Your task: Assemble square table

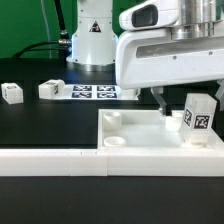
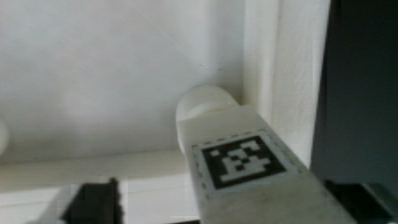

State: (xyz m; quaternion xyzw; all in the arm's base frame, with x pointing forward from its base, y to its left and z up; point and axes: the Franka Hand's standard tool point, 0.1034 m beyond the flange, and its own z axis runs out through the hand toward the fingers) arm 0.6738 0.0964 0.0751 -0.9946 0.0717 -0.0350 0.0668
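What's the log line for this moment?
gripper: open, straddling leg | leg: standing on tabletop, near corner | loose legs: three, off tabletop, exterior view's left and middle

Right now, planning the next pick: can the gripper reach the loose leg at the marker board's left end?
Probably, not immediately: the loose leg lies uncovered, but the gripper straddles another leg over the slab.

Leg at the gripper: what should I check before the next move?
1. Leg between the fingers of the gripper: ok.
2. Firm grip: cannot tell; a gap shows beside one finger.
3. Leg over the tabletop: ok.
4. Leg seated in a hole: cannot tell.
5. Near corner holes unblocked: ok.
6. Three loose legs apart from the arm: ok.
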